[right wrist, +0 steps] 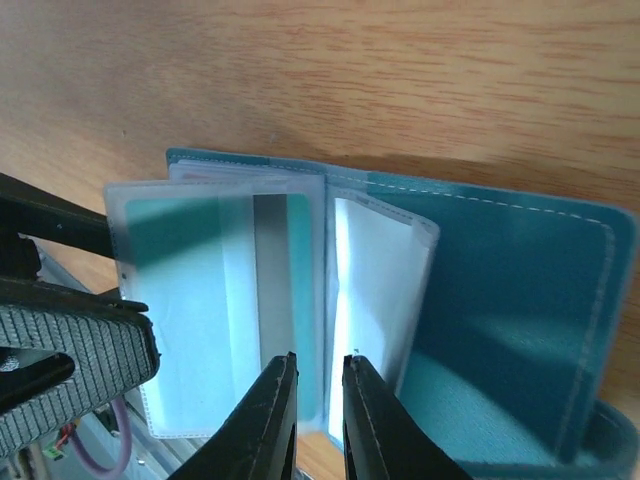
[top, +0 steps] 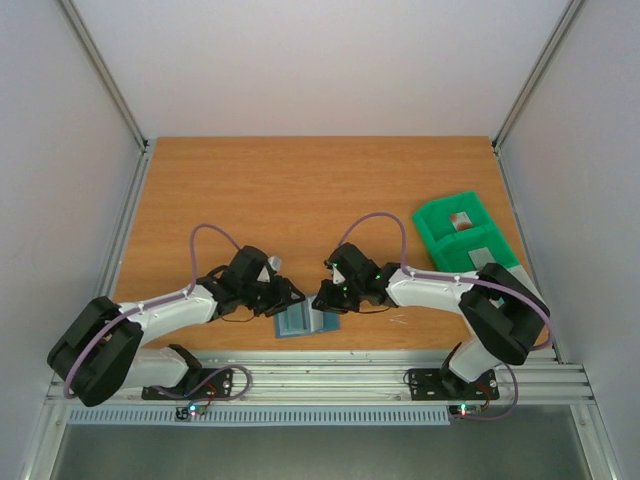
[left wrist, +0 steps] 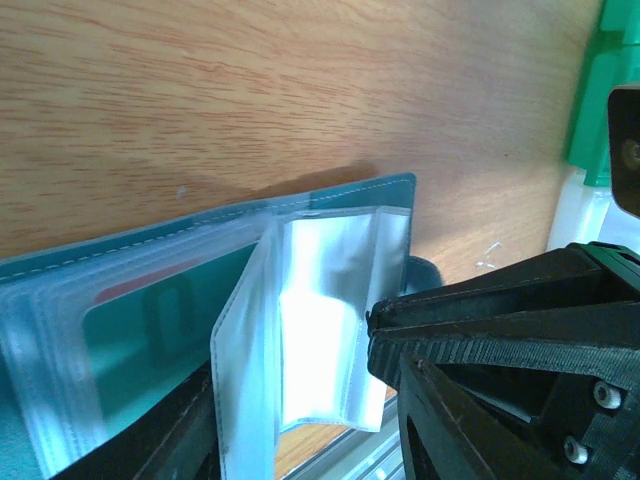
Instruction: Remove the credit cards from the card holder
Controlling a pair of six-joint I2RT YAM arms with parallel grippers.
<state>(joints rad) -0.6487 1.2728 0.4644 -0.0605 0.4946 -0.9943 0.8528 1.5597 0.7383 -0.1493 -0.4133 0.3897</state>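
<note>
The blue-grey card holder (top: pixel 300 325) lies open near the table's front edge, its clear sleeves fanned out; it also shows in the left wrist view (left wrist: pixel 350 192) and the right wrist view (right wrist: pixel 520 280). One sleeve holds a teal card with a grey stripe (right wrist: pixel 268 270). A red card's edge (left wrist: pixel 130 290) shows in a left-panel sleeve. My left gripper (top: pixel 285 298) is open, its jaws wide apart on either side of the sleeves (left wrist: pixel 300 410). My right gripper (top: pixel 325 300) hangs over the holder's middle (right wrist: pixel 318 360), jaws a narrow gap apart over the striped card's sleeve edge.
A green two-compartment bin (top: pixel 465 235) stands at the right, with small pale items inside; its edge shows in the left wrist view (left wrist: pixel 600 100). The metal rail (top: pixel 330 375) runs right in front of the holder.
</note>
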